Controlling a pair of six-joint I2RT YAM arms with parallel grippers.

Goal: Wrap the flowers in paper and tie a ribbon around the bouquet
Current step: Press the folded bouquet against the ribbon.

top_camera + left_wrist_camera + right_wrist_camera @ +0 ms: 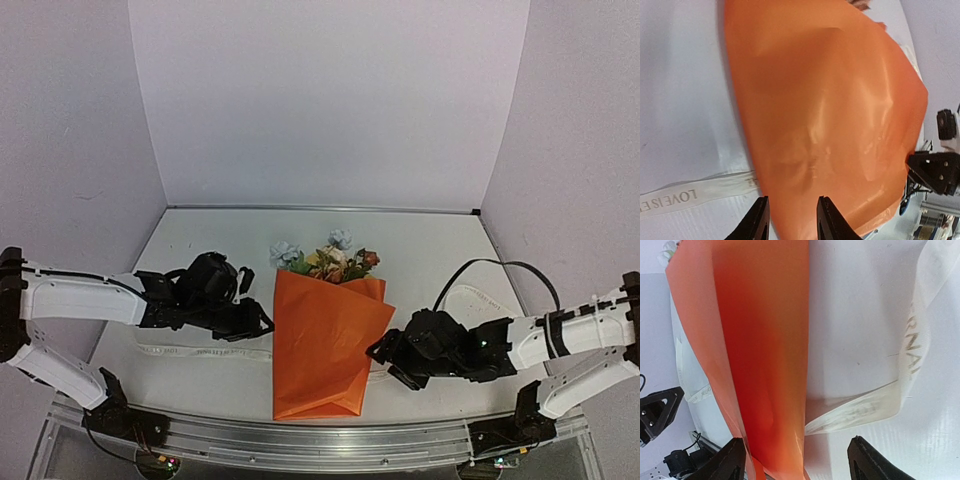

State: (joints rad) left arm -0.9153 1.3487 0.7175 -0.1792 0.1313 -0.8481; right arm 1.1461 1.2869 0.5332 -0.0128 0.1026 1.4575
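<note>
Overhead view, read from left to right: the left arm (80,298) reaches in from the near left corner over the white table (450,250); the left gripper (262,322) sits low at the left edge of the bouquet (325,340), its jaws parted by a modest gap; in the left wrist view the two dark fingers (760,220) stand apart over the paper's near left margin and clasp nothing. The ribbon (200,352), a cream strip printed with the words "LOVE IS", lies flat on the table just nearer than that gripper and runs rightward until it disappears under the paper's left edge. The paper (825,110), orange face up, lies at the middle of the table as a flat folded cone, its narrower end toward the arm bases and its wide end away from them; the flowers (330,258), pale blue, cream and orange-red heads with green leaves, protrude from the far rim and rest on the table. The ribbon emerges again from beneath the paper's right edge, where the right wrist view shows it lifted and curling upward. The right gripper (378,358) sits just beside the paper's right edge, jaws spread wide and empty; in its wrist view the paper's edge and the ribbon's loop lie between the two fingers (732,460), touching neither. A black cable (480,268) arcs above the right arm (570,335).
</note>
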